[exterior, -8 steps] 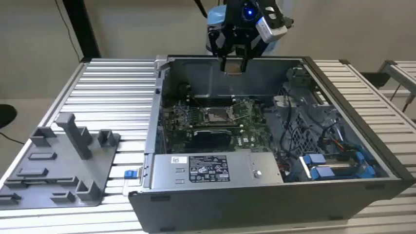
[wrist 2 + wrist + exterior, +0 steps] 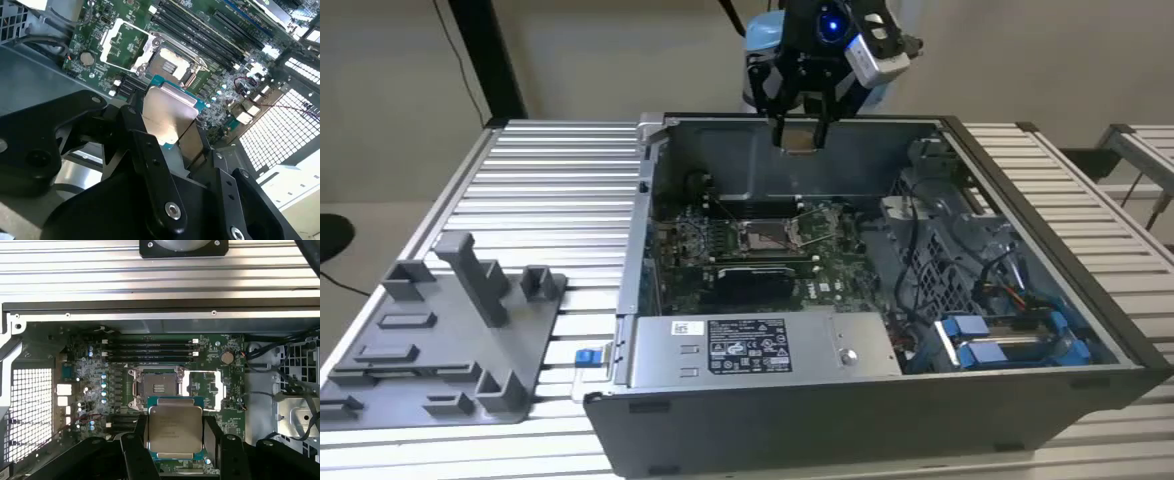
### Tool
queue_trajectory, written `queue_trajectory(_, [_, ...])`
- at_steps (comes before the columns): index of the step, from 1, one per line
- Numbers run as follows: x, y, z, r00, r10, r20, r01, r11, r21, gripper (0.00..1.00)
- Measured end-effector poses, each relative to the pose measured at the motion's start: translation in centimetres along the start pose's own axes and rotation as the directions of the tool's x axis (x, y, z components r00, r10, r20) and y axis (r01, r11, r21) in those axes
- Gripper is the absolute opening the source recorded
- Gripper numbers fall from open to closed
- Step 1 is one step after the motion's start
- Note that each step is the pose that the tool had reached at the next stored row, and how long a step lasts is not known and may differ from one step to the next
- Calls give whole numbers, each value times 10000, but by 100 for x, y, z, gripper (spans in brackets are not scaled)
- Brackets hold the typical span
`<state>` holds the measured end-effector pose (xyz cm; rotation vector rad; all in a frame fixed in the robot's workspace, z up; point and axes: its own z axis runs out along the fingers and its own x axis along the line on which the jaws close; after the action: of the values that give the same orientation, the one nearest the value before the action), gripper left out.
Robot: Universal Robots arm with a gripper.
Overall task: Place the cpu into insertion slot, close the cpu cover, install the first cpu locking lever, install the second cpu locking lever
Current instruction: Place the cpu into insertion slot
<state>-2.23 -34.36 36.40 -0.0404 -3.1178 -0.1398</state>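
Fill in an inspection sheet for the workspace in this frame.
Surface: ribbed metal table carrying an open computer case.
Job's things: chip held above the green board; socket empty; cover flipped open.
Clutter: grey plastic rack on the exterior view's left.
Grippers: pincer shut on the chip.
Cables: wires inside the case.
Surroundings: plain wall.

Clear air abv insertion slot (image 2: 154, 388); open cpu cover (image 2: 186, 386) beside, cables (image 2: 958, 255) & case wall (image 2: 854, 155) nr.
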Motion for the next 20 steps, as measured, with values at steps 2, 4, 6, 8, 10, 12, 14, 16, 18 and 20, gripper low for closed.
queue_trajectory(2, [-1,0,0,10000,-2,-1,2,10000,0,0])
queue_trajectory(4, [-1,0,0,10000,-2,-1,2,10000,0,0])
queue_trajectory(6, [-1,0,0,10000,8,0,-8,10000,-1,0])
queue_trajectory(8, [-1,0,1,9998,209,18,-209,9998,-5,0])
queue_trajectory(10, [-1,0,3,9985,539,48,-539,9985,-15,0])
queue_trajectory(12, [-1,-1,5,9958,908,79,-908,9959,-22,0])
queue_trajectory(14, [-1,-1,10,9920,1256,109,-1256,9921,-33,0])
queue_trajectory(16, [-1,-2,16,9869,1606,140,-1606,9870,-45,0])
queue_trajectory(18, [-1,-2,21,9807,1950,166,-1949,9808,-59,0])
queue_trajectory(20, [-1,-2,27,9736,2275,186,-2274,9738,-70,0])
